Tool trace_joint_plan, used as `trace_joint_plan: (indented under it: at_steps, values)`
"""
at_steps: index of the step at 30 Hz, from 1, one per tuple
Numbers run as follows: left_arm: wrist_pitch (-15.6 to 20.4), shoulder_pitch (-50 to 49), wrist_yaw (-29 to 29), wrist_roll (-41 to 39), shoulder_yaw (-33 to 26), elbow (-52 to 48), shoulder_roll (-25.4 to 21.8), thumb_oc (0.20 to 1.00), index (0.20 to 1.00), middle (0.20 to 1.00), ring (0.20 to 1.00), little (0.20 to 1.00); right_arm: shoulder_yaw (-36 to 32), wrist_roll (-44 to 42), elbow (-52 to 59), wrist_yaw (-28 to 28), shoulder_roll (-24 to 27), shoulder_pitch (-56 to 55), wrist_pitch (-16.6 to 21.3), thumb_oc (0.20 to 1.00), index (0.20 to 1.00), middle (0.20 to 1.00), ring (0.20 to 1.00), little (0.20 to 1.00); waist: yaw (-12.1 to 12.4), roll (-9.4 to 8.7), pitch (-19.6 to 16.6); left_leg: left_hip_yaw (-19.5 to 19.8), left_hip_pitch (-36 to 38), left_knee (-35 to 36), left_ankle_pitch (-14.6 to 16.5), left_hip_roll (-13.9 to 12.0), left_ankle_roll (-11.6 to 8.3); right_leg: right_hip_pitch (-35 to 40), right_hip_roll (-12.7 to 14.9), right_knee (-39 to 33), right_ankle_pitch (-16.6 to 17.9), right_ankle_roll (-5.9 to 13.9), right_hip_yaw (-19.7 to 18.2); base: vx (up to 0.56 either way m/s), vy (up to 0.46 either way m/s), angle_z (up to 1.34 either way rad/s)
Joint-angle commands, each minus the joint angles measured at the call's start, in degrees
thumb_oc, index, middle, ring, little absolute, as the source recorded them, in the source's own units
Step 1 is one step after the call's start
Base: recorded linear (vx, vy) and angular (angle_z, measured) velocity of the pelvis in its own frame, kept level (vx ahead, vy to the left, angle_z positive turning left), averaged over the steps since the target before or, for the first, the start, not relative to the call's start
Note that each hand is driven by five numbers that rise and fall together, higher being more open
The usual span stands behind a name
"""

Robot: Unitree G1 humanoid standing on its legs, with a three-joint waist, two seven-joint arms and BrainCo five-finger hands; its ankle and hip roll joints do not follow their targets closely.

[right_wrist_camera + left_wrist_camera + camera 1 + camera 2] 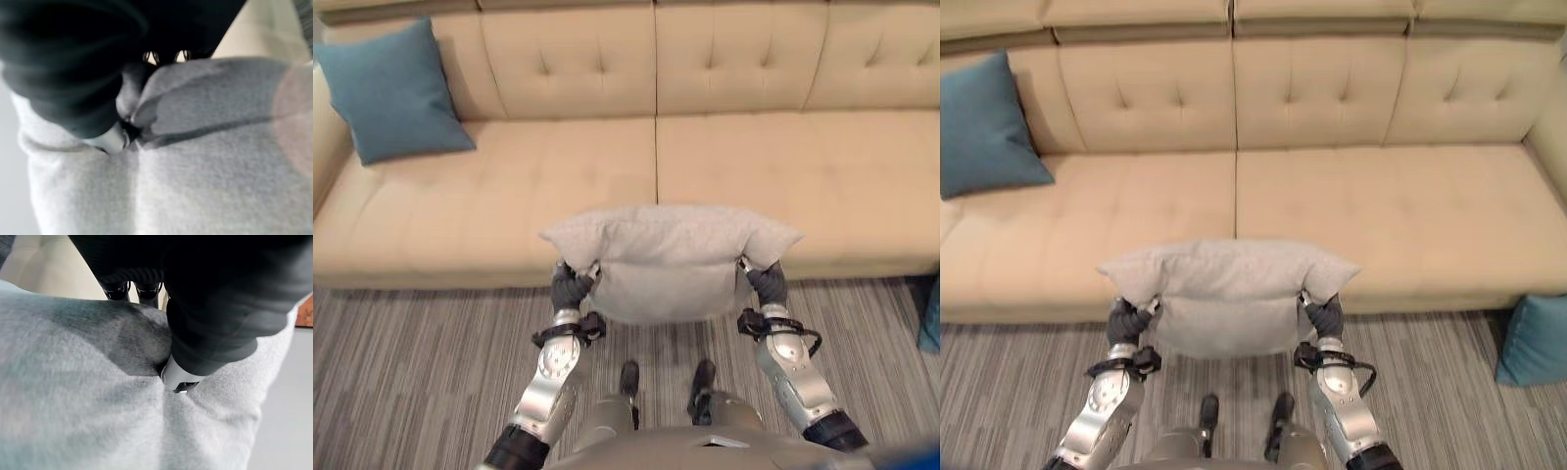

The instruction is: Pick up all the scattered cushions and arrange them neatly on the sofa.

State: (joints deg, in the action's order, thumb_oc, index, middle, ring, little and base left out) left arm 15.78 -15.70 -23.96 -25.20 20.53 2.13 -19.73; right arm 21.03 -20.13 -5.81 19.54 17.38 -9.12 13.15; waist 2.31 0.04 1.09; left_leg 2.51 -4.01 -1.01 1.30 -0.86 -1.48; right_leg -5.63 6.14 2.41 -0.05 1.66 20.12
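Beige tufted fabric sofa (724,166), striped grey carpet (411,352).
Left robot hand (572,288) and right robot hand (767,284) each pinch the pale grey square cushion (671,257) (held aloft).

One cushion (671,257) before the sofa (754,166), another cushion (391,90) on its left end.

Three cushions: one grey cushion (1229,294) held between the left hand (1126,321) and right hand (1325,318), and two blue cushions (984,127), the second blue cushion (1535,340) on the floor. One beige sofa (1332,196).
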Motion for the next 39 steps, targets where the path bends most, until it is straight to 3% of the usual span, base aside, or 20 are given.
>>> trace_joint_plan:
  at_steps: [1,4,7,8,9,11,13,15,16,19,20,21,25,27,31,34,36,39]
  values:
    - [3.02,23.28,4.63,4.23,-3.28,2.22,2.79,0.2,0.2,0.2,0.2,0.2,-3.72,6.15,-0.12,-5.21,-0.68,22.47,5.33,0.2,0.2,0.2,0.2,0.2,1.03,-2.08,4.64,-0.74,-3.28,-1.1,1.03,-0.73,-2.06,0.27,3.38,-0.22,-0.11,6.34,-4.13,0.17,0.182,-0.29]
    - [2.6,20.95,4.97,5.29,-3.97,1.77,2.13,0.2,0.2,0.2,0.2,0.2,-3.76,7.18,0.5,-6.56,-0.35,21.2,4.69,0.2,0.2,0.2,0.2,0.2,2.08,-2.11,4.23,-0.45,-0.56,-1.74,2.77,0.58,-0.72,2.16,3.94,0.65,-0.17,6.95,-5.64,0.12,0.2,-0.34]
    - [2.02,19.28,6.08,6.02,-5.19,1.46,0.57,0.2,0.2,0.2,0.2,0.2,-4.41,8.26,0.73,-7.82,-0.95,20.25,4.24,0.2,0.2,0.2,0.2,0.2,2.45,-1.56,4.93,-0.29,0.78,-2.53,4.21,1.81,1.73,-1.57,4.39,10.96,-0.85,7.8,-9.29,0.03,0.21,-0.27]
    - [2.01,19.27,6.09,6.02,-5.2,1.45,0.56,0.2,0.2,0.2,0.2,0.2,-4.42,8.26,0.75,-7.82,-0.96,20.25,4.22,0.2,0.2,0.2,0.2,0.2,2.56,-1.63,4.92,-0.41,0.75,-2.57,4.25,1.85,1.76,-1.76,4.44,11.23,-0.97,7.81,-9.44,0.0,0.105,-0.39]
    - [2.13,19.39,6.19,6.05,-5.06,1.27,0.59,0.2,0.2,0.2,0.2,0.2,-4.4,8.47,0.69,-7.9,-1.29,19.82,4.38,0.2,0.2,0.2,0.2,0.2,2.27,-1.3,5.58,-0.24,1.21,-2.83,4.45,2.07,2.24,-3.45,3.54,13.17,-0.88,7.91,-10.86,0.03,0.047,-0.17]
    - [2.43,19.7,6.45,6.12,-4.6,1.28,1.24,0.2,0.2,0.2,0.2,0.2,-4.61,9.23,0.51,-7.66,-1.09,19.51,4.46,0.2,0.2,0.2,0.2,0.2,1.07,-1.68,5.39,1.15,1.66,-1.95,4.12,2.99,2.48,-5.16,-1.12,9.95,-1.39,6.5,-15.66,0.09,0.008,0.12]
    - [2.42,20.4,6.3,5.98,-4.47,1.27,1.38,0.2,0.2,0.2,0.2,0.2,-4.86,9.38,0.66,-7.17,-0.53,19.85,4.35,0.2,0.2,0.2,0.2,0.2,0.3,-2.02,5.53,3.13,2.29,-1.2,3.84,3.54,2.26,-6.89,-2.83,7.16,-0.01,6.18,-16.85,0.16,-0.124,0.42]
    - [2.51,21.1,6.95,6.48,-3.91,1.56,1.98,0.2,0.2,0.2,0.2,0.2,-5.67,9.61,1.09,-7.14,-0.01,18.67,4.44,0.2,0.2,0.2,0.2,0.2,-0.37,-3.02,4.77,4.72,2.34,-1.6,4.09,4.28,1.13,-3.64,-3.75,2.28,0.44,5.2,-18.27,0.22,-0.261,0.68]
    - [2.75,21.78,7.04,5.76,-3.39,1.25,2.82,0.2,0.2,0.2,0.2,0.2,-6.95,9.57,1.2,-6.56,0.89,17.63,4.46,0.2,0.2,0.2,0.2,0.2,-0.97,-3.57,3.63,4.96,1.75,-2.46,4.23,3.5,-0.3,-0.7,-3.62,-0.99,0.9,4.65,-15.93,0.23,-0.279,1.25]
    - [2.6,22.25,7.7,4.74,-2.54,1.48,3.54,0.2,0.2,0.2,0.2,0.2,-8.25,8.9,1.47,-6.41,2.05,16.45,4.47,0.2,0.2,0.2,0.2,0.2,-1.71,-4.08,2.94,3.47,0.68,-5.87,5.28,2.21,-1.54,2.64,-3.39,-4.04,0.77,3.93,-13.03,0.19,-0.214,1.11]
    - [2.54,22.33,8.4,4.33,-1.91,1.4,3.88,0.2,0.2,0.2,0.2,0.2,-8.89,8.45,1.83,-6.45,2.49,15.9,4.52,0.2,0.2,0.2,0.2,0.2,-2.26,-4.32,3.53,-0.73,-1.99,-9.09,5.17,1.11,-2.09,4.3,-2.62,-5.26,0.19,3.77,-11.29,0.06,-0.06,0.56]
    - [2.55,22.35,8.41,4.33,-1.9,1.41,3.88,0.2,0.2,0.2,0.2,0.2,-8.91,8.44,1.83,-6.46,2.49,15.91,4.53,0.2,0.2,0.2,0.2,0.2,-2.25,-4.32,3.53,-0.73,-2.08,-9.22,5.22,1.12,-2.09,4.29,-2.63,-5.29,0.21,3.77,-11.29,0.06,-0.026,0.54]
    - [1.2,23.03,8.96,4.98,-0.75,1.91,3.26,0.2,0.2,0.2,0.2,0.2,-9.69,7.56,1.96,-6.15,2.12,15.58,4.35,0.2,0.2,0.2,0.2,0.2,-1.91,-4.6,3.89,-6.31,-9.87,-6.76,0.17,1.18,-1.28,5.24,-2.89,-4.8,-1.56,3.49,-9.96,0.12,0.027,0.57]
    - [1.29,21.72,9.19,5.25,-1.33,1.39,2.77,0.2,0.2,0.2,0.2,0.2,-9.03,8.65,1.79,-6.33,1.37,15.54,4.11,0.2,0.2,0.2,0.2,0.2,-0.99,-4.0,2.68,-5.11,-7.46,-2.52,-1.28,1.71,-0.82,6.53,-3.6,-2.51,-4.06,3.49,-10.51,0.31,0.162,-0.18]
    - [0.88,20.58,9.73,5.78,-1.86,-0.06,1.41,0.2,0.2,0.2,0.2,0.2,-8.45,8.92,1.74,-7.46,-0.11,15.45,3.77,0.2,0.2,0.2,0.2,0.2,-0.22,-4.26,1.59,-6.61,-2.79,-0.5,-0.03,2.18,0.87,7.27,-2.1,1.59,-5.1,4.49,-12.17,0.22,0.181,-0.43]
    - [0.95,20.83,9.09,6.01,-2.53,-0.71,-0.02,0.2,0.2,0.2,0.2,0.2,-7.36,9.34,1.71,-7.95,-1.44,17.3,3.5,0.2,0.2,0.2,0.2,0.2,-0.33,-3.33,3.07,-7.76,-0.69,-0.66,1.53,1.41,2.76,1.02,-1.22,14.59,-3.57,6.78,-13.31,0.07,0.158,-0.3]
    - [1.03,20.86,8.93,6.27,-2.61,-0.9,-0.06,0.2,0.2,0.2,0.2,0.2,-7.19,9.6,1.88,-8.07,-1.73,17.38,3.51,0.2,0.2,0.2,0.2,0.2,-0.19,-3.08,3.48,-8.11,-0.35,-0.91,2.04,1.47,3.13,-0.58,-0.86,16.62,-2.83,7.0,-13.1,0.04,0.077,-0.24]
    - [1.15,20.7,8.9,6.24,-3.04,-0.8,0.33,0.2,0.2,0.2,0.2,0.2,-6.49,9.94,1.29,-8.31,-1.64,18.56,3.26,0.2,0.2,0.2,0.2,0.2,0.05,-2.85,3.25,-8.54,1.82,-0.09,3.08,1.9,3.24,-1.52,0.21,10.57,-2.49,6.3,-10.37,0.11,0.019,-0.06]
